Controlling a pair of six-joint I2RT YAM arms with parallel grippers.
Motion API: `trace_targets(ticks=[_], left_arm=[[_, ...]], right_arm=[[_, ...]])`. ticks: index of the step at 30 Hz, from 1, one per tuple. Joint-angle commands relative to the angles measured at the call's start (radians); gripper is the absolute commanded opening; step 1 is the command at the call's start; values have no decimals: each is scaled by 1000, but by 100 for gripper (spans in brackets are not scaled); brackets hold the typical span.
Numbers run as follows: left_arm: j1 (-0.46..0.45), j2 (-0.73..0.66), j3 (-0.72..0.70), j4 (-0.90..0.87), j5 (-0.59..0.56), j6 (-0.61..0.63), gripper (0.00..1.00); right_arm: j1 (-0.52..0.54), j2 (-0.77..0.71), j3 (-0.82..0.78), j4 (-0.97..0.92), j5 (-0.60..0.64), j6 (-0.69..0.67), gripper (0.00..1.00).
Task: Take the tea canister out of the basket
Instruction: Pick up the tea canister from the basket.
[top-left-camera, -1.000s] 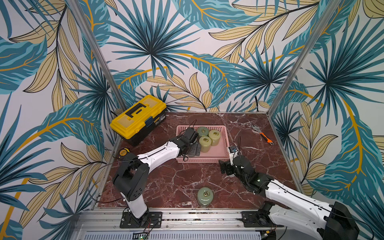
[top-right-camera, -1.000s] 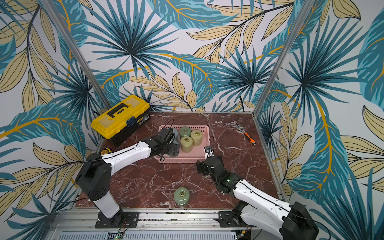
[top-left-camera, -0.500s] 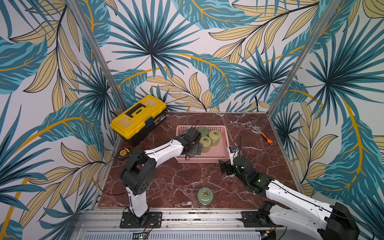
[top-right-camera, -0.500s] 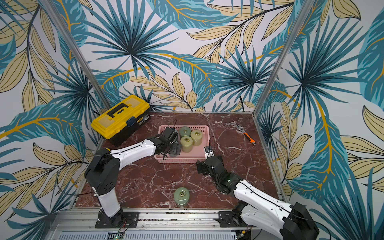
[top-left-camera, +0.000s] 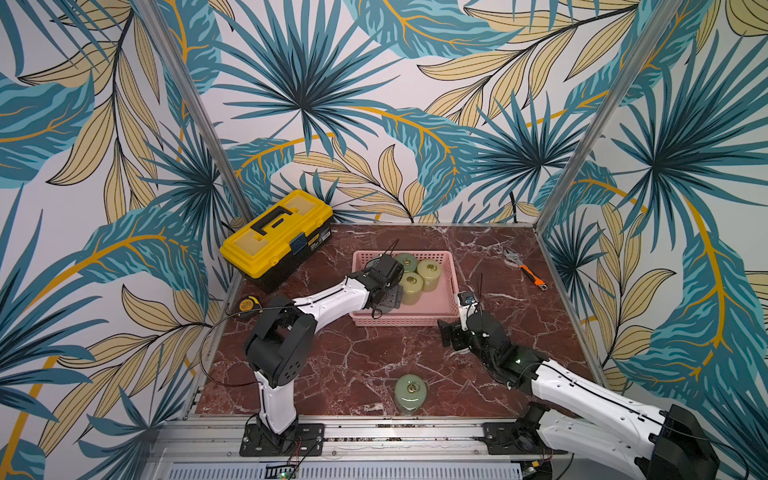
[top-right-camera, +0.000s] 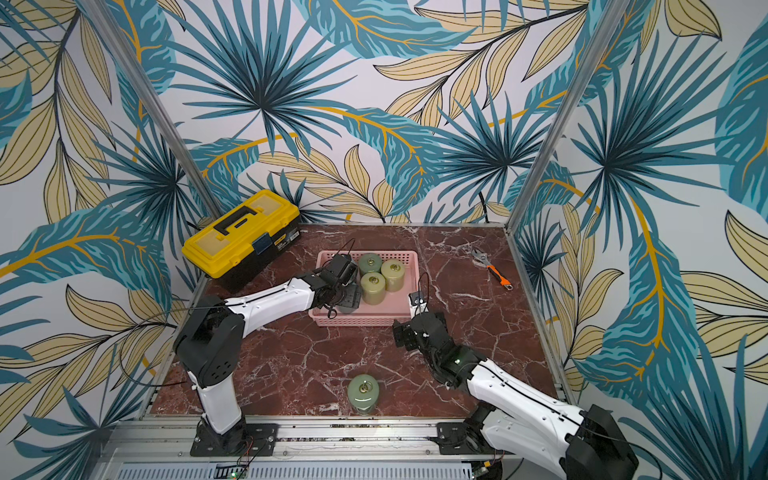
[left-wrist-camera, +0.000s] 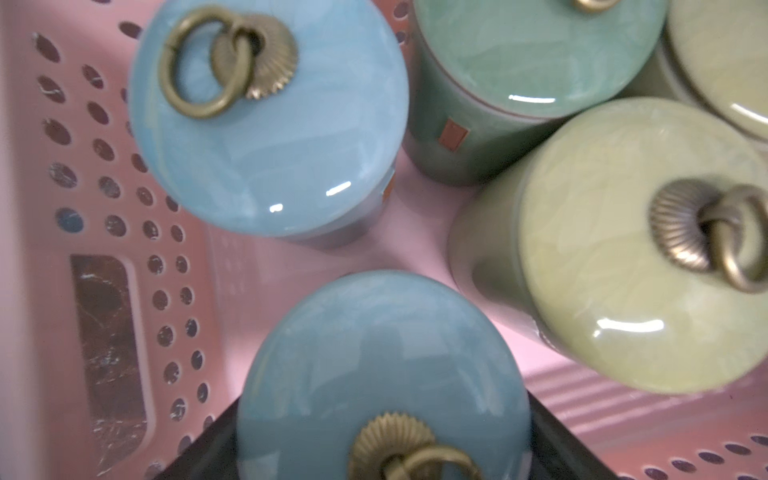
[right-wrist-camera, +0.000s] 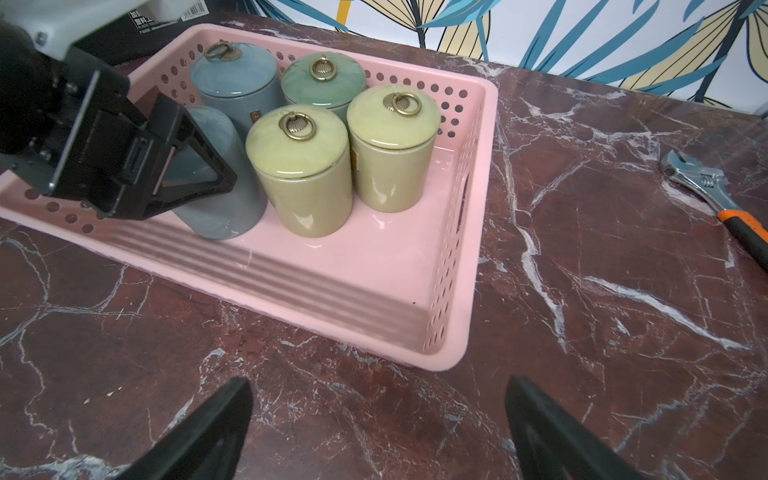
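1. The basket (right-wrist-camera: 478, 232), pink with perforated walls, stands on the marbled surface (right-wrist-camera: 623, 332) and holds five lidded canisters.
2. The blue tea canister (right-wrist-camera: 224, 203) stands upright on the floor of the basket's left half. It is in front of a second blue canister (right-wrist-camera: 235, 79) and just beside a yellow-green canister (right-wrist-camera: 297, 166).
3. The left pincer (left-wrist-camera: 384, 397) comes in over the basket's left wall and straddles the blue tea canister. One black finger (right-wrist-camera: 195, 174) lies along the canister's side, and in the left wrist view the lid fills the gap between both fingers.
4. Its jaws stand about as wide as the canister. The lid hides the contact, so I cannot tell whether they press on it.
5. A teal canister (right-wrist-camera: 322, 81) and a paler yellow-green canister (right-wrist-camera: 392, 141) stand toward the basket's back wall.
6. The right pincer (right-wrist-camera: 378, 382) hovers outside the basket, off its front right corner. Its jaws are spread wide over bare surface, well apart from the blue tea canister.
7. A green canister (top-left-camera: 409, 392) stands on the surface in front of the basket. A wrench (right-wrist-camera: 706, 187) lies to the basket's right, and a yellow toolbox (top-left-camera: 278, 232) sits behind the basket to its left.
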Motion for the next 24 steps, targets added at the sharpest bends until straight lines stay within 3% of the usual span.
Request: trace_targets(ticks=[1, 10, 24], left_arm=[[-2, 2, 36, 13, -12, 1, 75], [-2, -57, 7, 38, 0, -4, 59], [-5, -199, -11, -17, 30, 18, 53]], right_arm=[[-2, -6, -21, 16, 6, -8, 99], [-3, 0, -22, 21, 11, -10, 99], [-3, -1, -33, 42, 13, -12, 99]])
